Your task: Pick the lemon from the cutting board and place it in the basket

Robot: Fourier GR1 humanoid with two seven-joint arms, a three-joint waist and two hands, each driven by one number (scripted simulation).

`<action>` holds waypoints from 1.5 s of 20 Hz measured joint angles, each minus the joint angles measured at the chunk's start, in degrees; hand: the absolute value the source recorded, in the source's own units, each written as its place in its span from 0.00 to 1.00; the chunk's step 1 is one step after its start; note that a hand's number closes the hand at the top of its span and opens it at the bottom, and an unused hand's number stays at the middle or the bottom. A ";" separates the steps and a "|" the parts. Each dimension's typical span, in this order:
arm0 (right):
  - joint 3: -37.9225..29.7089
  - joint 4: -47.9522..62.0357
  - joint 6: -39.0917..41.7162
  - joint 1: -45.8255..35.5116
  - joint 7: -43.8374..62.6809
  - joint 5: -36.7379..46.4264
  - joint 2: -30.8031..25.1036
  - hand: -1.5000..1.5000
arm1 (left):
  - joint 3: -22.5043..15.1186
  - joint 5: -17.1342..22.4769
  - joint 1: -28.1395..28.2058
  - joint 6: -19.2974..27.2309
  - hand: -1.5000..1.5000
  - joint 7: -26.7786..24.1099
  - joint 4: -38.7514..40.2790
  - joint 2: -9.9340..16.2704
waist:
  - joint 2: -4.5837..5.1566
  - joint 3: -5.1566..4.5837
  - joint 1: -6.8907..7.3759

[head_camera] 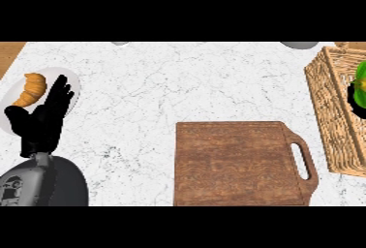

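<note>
**Q:** Grey forearm nearest the lens, at the lower left — what does its hand do?

**A:** That left hand (44, 118) rests with straight fingers pointing up, holding nothing, and overlaps the near edge of a white plate (70, 80) that carries a croissant (31, 88).

**Q:** And the lemon?

**A:** A yellow-green round thing, the lemon (361, 77), shows at the far right edge over the wicker basket (336, 111). Black parts of the right hand (357, 99) lie just below it and touching it. Most of both is cut off by the edge, so I cannot tell whether the fingers curl round the fruit or whether it rests on the basket's floor.

**Q:** What lies around it?

**A:** Just left of the basket, the wooden cutting board (236, 162) lies flat on the white marble counter (178, 82), its handle slot toward the basket. Nothing rests on the board.
</note>
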 measured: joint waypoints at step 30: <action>9.85 23.61 -11.60 -12.44 -28.36 40.62 -8.33 1.00 | -0.87 -0.67 -0.05 0.28 0.50 2.62 -2.68 -0.39 | 0.01 -0.02 0.21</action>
